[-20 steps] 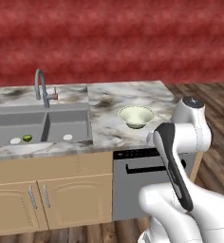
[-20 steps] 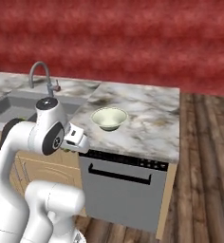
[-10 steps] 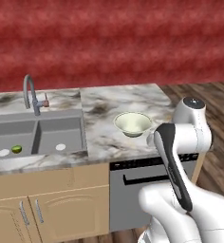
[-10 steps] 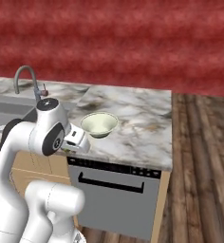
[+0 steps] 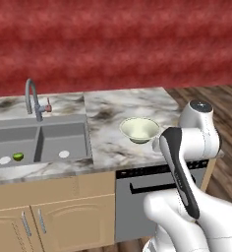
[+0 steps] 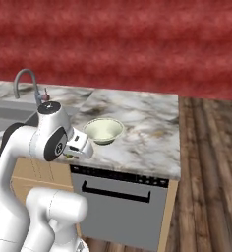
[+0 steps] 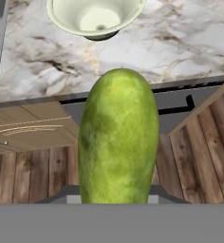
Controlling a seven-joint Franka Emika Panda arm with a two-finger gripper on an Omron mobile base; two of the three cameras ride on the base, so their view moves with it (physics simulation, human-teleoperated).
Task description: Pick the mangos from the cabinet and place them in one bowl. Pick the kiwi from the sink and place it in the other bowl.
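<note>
A long green mango (image 7: 118,142) stands upright in my gripper (image 6: 72,153), which is shut on it; the fruit hides the fingertips. The hand hangs in front of the counter edge, over the dishwasher and the wood floor. The deep cream-white bowl (image 5: 139,129) (image 6: 103,131) (image 7: 96,16) sits on the marble counter just beyond the hand, with nothing in it. The tiny green kiwi (image 5: 18,156) lies in the left basin of the grey sink (image 5: 49,140) (image 6: 10,115), next to a white drain. The cabinet and the other bowl are out of view.
A curved steel faucet (image 5: 32,96) (image 6: 27,78) rises behind the sink. A grey dishwasher (image 5: 157,192) (image 6: 123,206) sits under the counter, with tan base cupboards (image 5: 49,221) to its left. The counter's right end (image 6: 174,138) drops to wood floor.
The base has driven and turned a little, so counter, sink and bowl have shifted in both views. The arm keeps its pose, still holding the mango.
</note>
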